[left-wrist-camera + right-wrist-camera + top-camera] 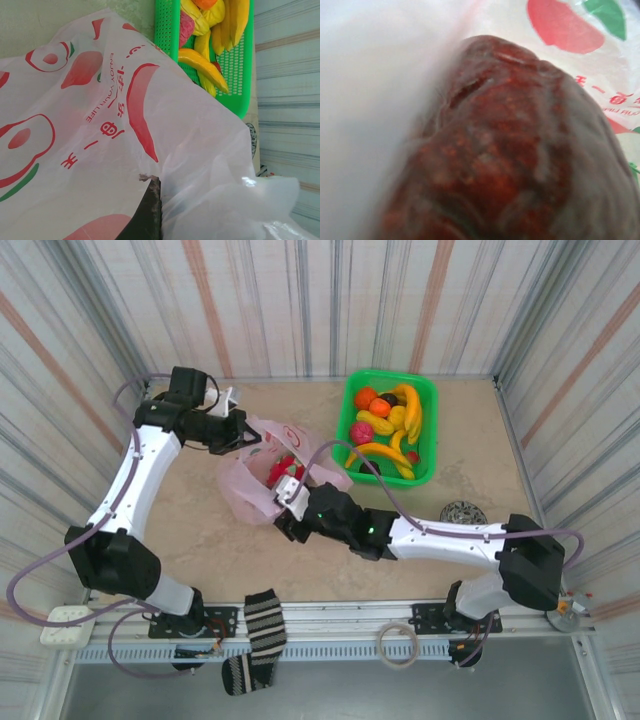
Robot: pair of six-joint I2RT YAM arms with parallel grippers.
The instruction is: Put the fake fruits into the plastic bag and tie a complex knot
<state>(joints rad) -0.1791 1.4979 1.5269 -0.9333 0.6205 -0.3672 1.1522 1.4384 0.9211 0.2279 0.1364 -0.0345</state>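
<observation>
Top external view: one plastic bag (240, 490) lies on the counter (200, 540) just left of the one green basket (347, 410), long axis toward it, left claw (243, 436) pinched shut on its rim, right claw (290, 492) by one red fruit (500, 140), grip impossible to tell

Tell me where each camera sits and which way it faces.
Top external: above, behind the bases, looking down; both arms, the left gripper and right gripper at the plastic bag.
Left wrist: looks across the bag to the green basket; one dark finger shows.
Right wrist: pressed close to a red fruit against bag film.
Shared: bag in all three; basket in the first two.
</observation>
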